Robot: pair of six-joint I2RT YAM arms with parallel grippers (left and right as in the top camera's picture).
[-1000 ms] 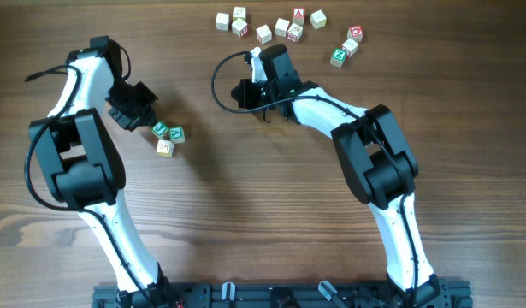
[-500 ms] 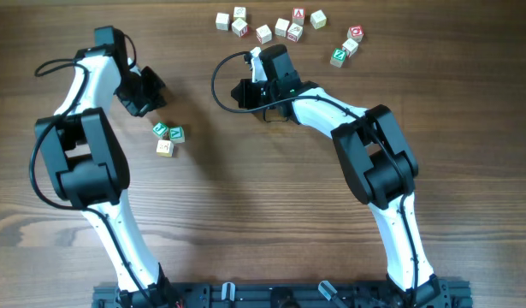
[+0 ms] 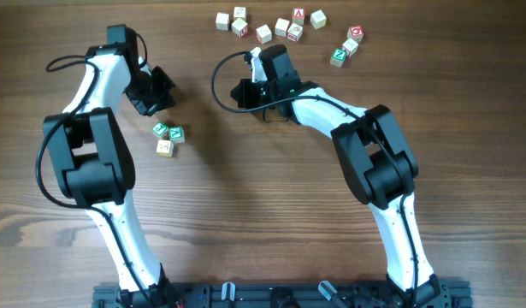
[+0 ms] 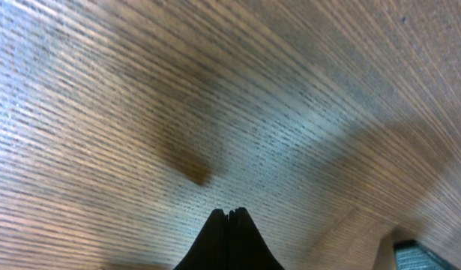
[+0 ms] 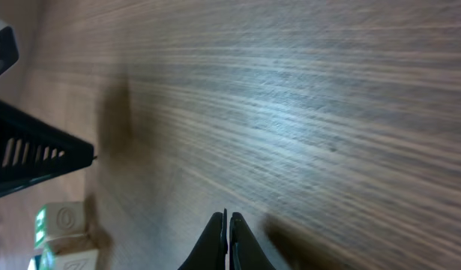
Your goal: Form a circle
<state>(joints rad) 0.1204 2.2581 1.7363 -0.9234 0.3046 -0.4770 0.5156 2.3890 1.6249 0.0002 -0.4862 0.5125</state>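
The circle is a small cluster of three pale cubes on the wooden table: two green-faced cubes (image 3: 161, 130) (image 3: 176, 134) and a yellowish-marked cube (image 3: 164, 147). My left gripper (image 3: 157, 90) hovers just beyond the cluster, apart from it, jaws shut and empty. In the left wrist view its fingertips (image 4: 229, 215) meet over bare wood. My right gripper (image 3: 241, 92) sits to the right of the cluster, shut with nothing in it. In the right wrist view its closed gripper (image 5: 228, 219) points at bare wood, with cubes off at the lower left.
Several loose alphabet cubes lie scattered along the far edge, from a pale one (image 3: 222, 20) through red-marked ones (image 3: 298, 15) to a green one (image 3: 339, 57). The left gripper's black body (image 5: 28, 154) shows at the left of the right wrist view.
My left gripper has drawn away from the three cubes, moving toward the far side and slightly right. The cubes and the right arm have not moved.
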